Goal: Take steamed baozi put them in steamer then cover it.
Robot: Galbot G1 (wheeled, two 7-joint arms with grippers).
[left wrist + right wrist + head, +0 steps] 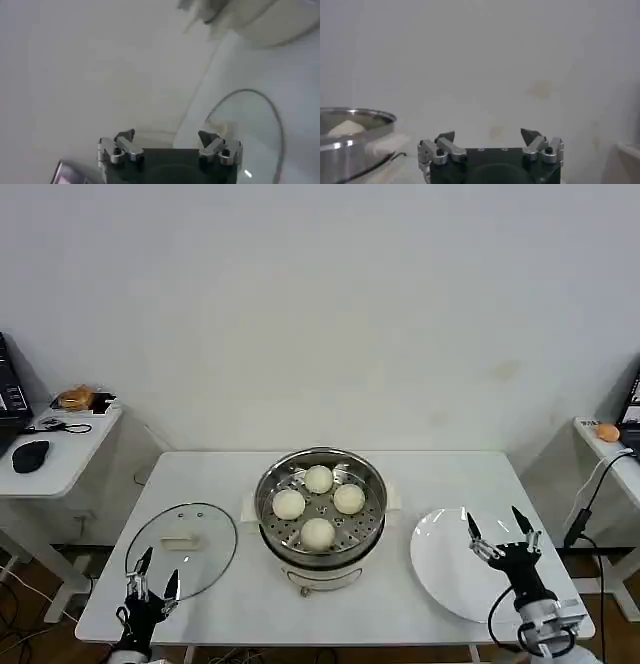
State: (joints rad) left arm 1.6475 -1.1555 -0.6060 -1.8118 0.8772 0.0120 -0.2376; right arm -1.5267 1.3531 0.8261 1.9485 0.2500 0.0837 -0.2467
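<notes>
The steamer (375, 506) stands uncovered at the table's middle, with several cream-white baozi (318, 533) resting on its perforated tray. Its shiny rim (350, 131) and one baozi (345, 128) show in the right wrist view. The glass cover (205, 546) with its cream handle (180, 539) lies flat on the table left of the steamer; its rim (274, 112) shows in the left wrist view. My left gripper (153, 575) hangs open at the cover's near edge, holding nothing. My right gripper (497, 524) is open above the white plate, also holding nothing.
A flat white plate (440, 569) lies right of the steamer. A side desk at the left carries a mouse (30, 454) and small items; another at the right holds an orange thing (607, 432). A black cable (585, 504) hangs by the table's right edge.
</notes>
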